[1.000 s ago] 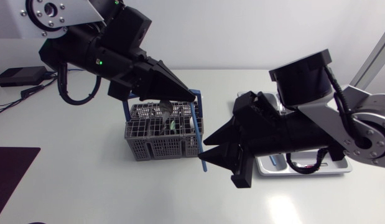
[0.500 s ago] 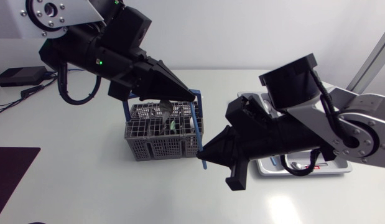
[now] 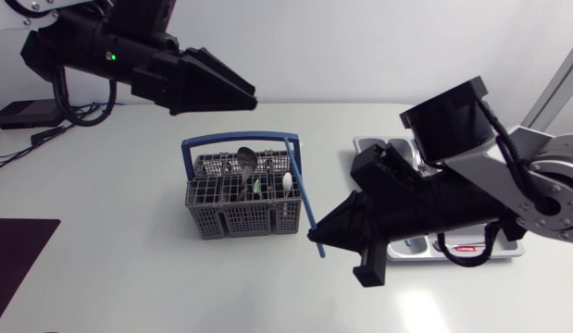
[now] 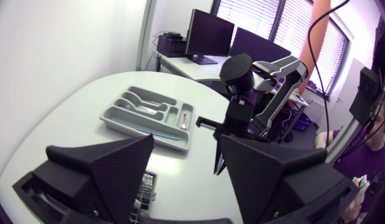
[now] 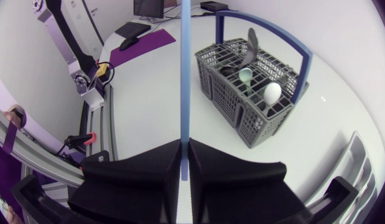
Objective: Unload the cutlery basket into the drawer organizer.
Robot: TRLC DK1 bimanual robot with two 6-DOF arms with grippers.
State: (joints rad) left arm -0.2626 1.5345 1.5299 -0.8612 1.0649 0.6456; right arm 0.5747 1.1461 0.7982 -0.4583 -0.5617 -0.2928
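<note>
Right jaws clamped tight on a thin blue utensil (image 5: pixel 185 74), the stick running straight out ahead of them, just beside the grey cutlery basket (image 3: pixel 232 220) where spoons (image 3: pixel 246 162) stand upright. Left jaws gape wide, high above the basket. The drawer organizer (image 4: pixel 142 134) sits on the white bench (image 3: pixel 101 259), partly hidden under the right arm.

We count one basket (image 3: pixel 240 220), one organizer (image 4: pixel 142 132), two blue utensils (image 3: pixel 305 211), and three pieces in the basket: grey utensil (image 5: pixel 251 40), teal spoon (image 5: pixel 245 74), white spoon (image 5: pixel 272 92).
</note>
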